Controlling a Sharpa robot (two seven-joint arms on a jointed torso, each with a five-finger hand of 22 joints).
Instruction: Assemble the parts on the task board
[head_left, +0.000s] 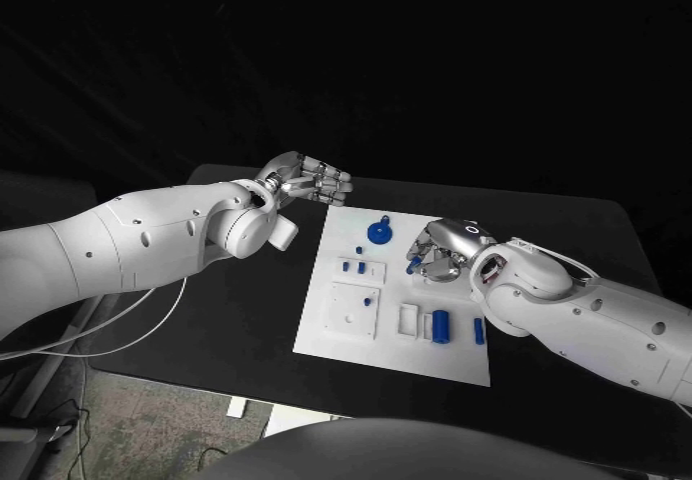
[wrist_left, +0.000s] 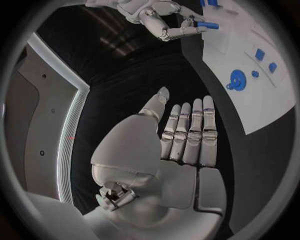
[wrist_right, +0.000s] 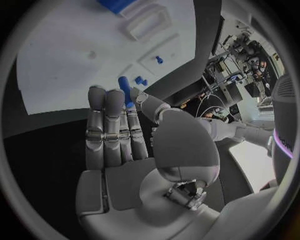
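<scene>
Task board (head_left: 397, 340): white, lay mid-bench (head_left: 216, 340). Right hand (head_left: 450, 250): over the board, pinched a small blue peg (head_left: 415, 264) between thumb and finger. Left hand (head_left: 306, 178): empty, fingers straight, beyond the board's far left corner.

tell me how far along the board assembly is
Early to midway. Some blue parts already stand on the task board, including a blue gear. The right robot hand holds a blue peg above the board. The left robot hand holds nothing. Two blue cylinders still lie flat.
</scene>
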